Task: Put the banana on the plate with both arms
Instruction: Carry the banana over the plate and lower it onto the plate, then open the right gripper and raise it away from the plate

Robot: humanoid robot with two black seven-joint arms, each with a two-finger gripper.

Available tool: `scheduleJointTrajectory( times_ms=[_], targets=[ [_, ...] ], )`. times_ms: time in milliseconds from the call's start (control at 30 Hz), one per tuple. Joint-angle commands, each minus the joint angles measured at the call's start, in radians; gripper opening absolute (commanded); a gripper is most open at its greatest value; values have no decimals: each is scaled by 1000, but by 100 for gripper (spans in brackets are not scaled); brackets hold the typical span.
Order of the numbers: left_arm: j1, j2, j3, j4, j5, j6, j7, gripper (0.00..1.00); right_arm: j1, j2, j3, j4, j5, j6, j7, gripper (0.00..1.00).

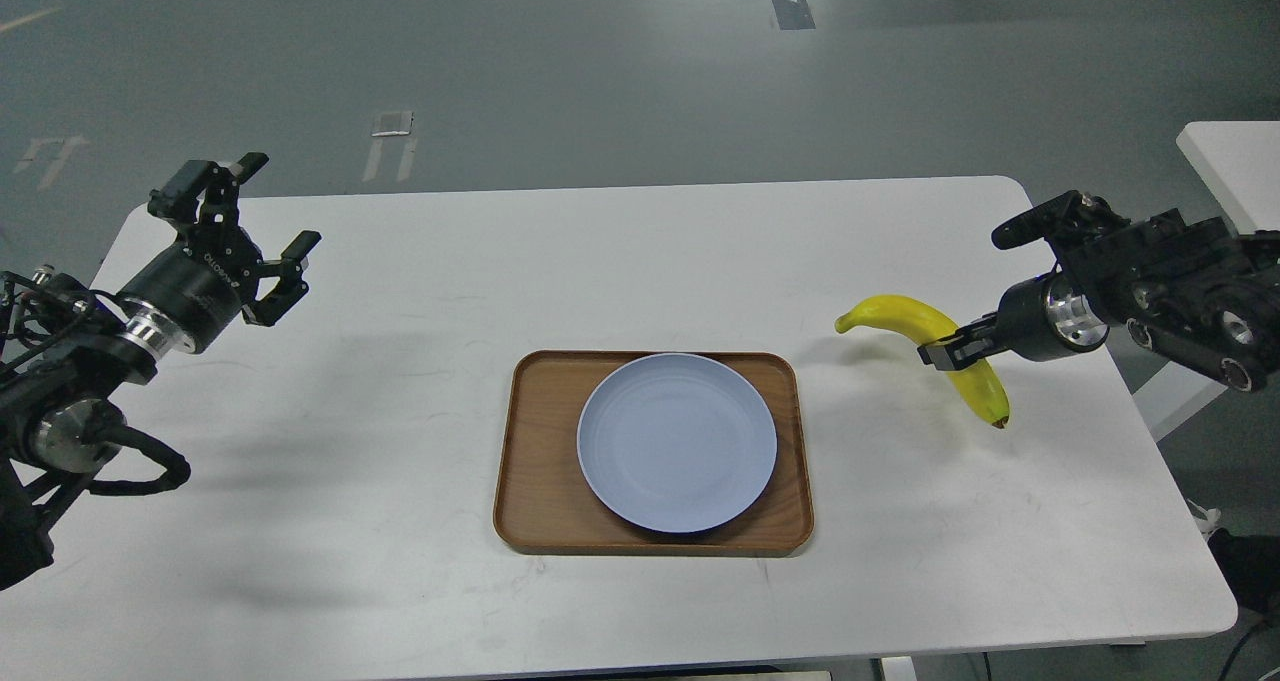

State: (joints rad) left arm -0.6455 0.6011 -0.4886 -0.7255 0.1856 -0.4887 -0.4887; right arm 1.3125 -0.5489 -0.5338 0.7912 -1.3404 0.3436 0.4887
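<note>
Smooth, curved yellow banana (925, 346) with dark tip, held above the table (400, 581), well to the right of the plate (677, 443). Pinched at its middle by the closed jaws of the black right gripper (948, 348). Round, flat, pale-blue plate sitting in a brown wooden tray (535, 461) with rounded corners. Smooth white table. Left gripper (270, 236) up at far left, jaws spread wide, holding nothing.
</note>
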Motion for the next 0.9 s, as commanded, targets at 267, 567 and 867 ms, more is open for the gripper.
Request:
scheduleJointTrajectory(
  times_ms=[267,567,867],
  targets=[
    [-6,-3,-2,1,0,0,0,98,90,225,-3,0,3,11,0,4],
    [-8,-3,-4,1,0,0,0,98,88,414,-15,-27,72,46,0,5],
    [-9,6,-7,1,0,0,0,98,86,495,-64,-43,72,69,0,17]
  ],
)
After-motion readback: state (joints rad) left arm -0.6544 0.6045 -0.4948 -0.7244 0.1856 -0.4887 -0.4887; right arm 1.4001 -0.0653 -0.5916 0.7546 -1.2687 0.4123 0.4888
